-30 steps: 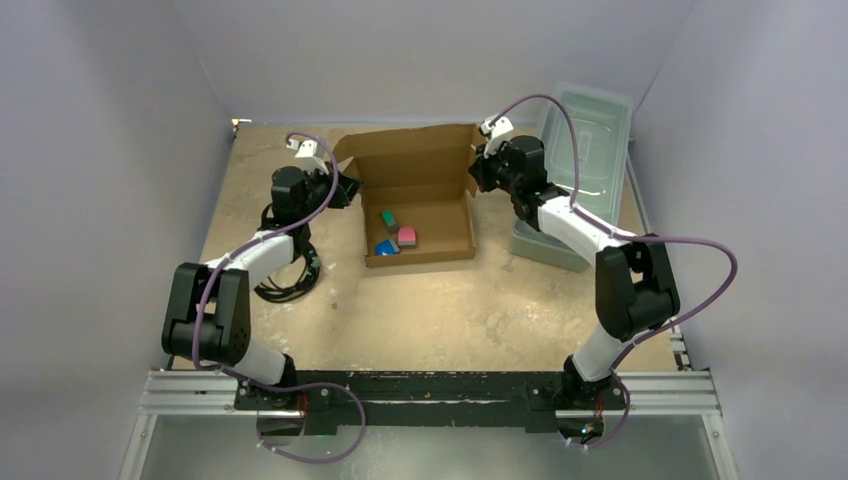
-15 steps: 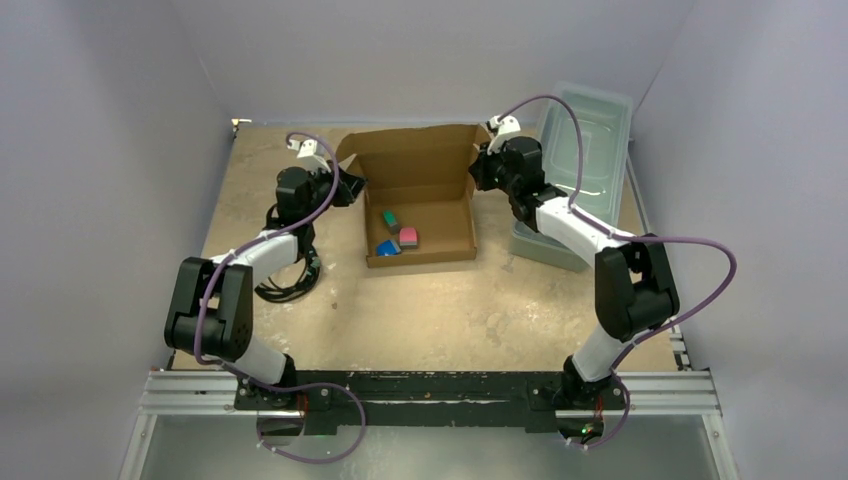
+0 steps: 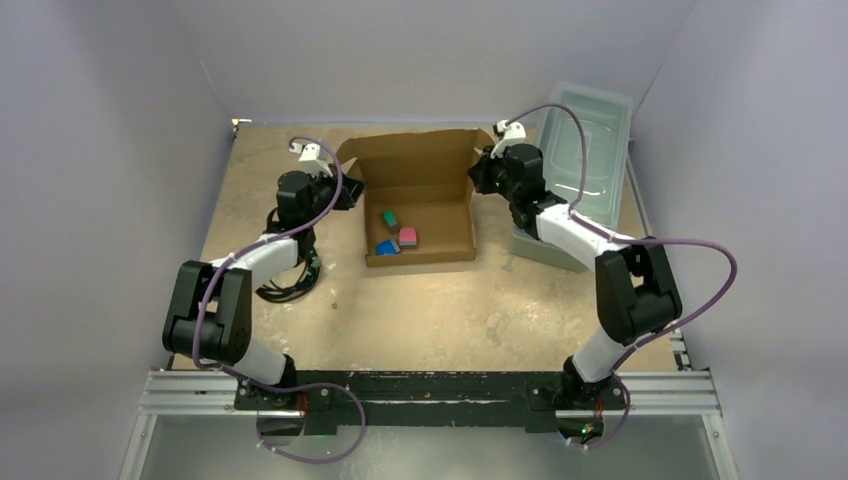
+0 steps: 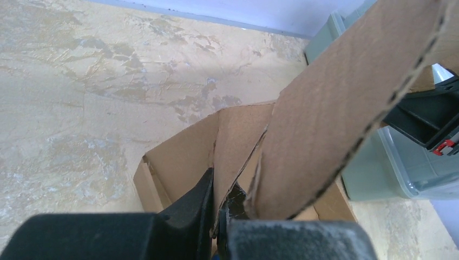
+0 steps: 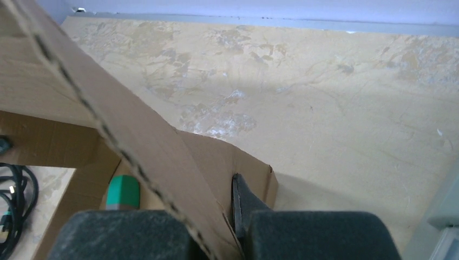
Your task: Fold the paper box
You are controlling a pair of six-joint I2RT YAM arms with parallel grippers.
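Observation:
The brown paper box [image 3: 436, 248] lies in the middle of the table with its tray formed and its lid [image 3: 410, 158] standing up at the back. Small green, pink and blue blocks [image 3: 407, 237] lie inside. My left gripper [image 3: 352, 192] is shut on the lid's left side flap [image 4: 238, 135], with the cardboard pinched between its fingers [image 4: 200, 200]. My right gripper [image 3: 478, 180] is shut on the lid's right side flap [image 5: 211, 162]. One dark finger [image 5: 243, 200] presses against that flap, and the lid's edge [image 5: 81, 97] runs across the right wrist view.
A clear plastic lidded bin [image 3: 585, 160] stands just right of the box, behind my right arm. A coil of black cable [image 3: 285, 275] lies left of the box. Grey walls close in the table on three sides.
Both grippers have shifted slightly while holding the side flaps, and the lid's top edge has tipped a little toward the front. The tray and blocks have stayed in place.

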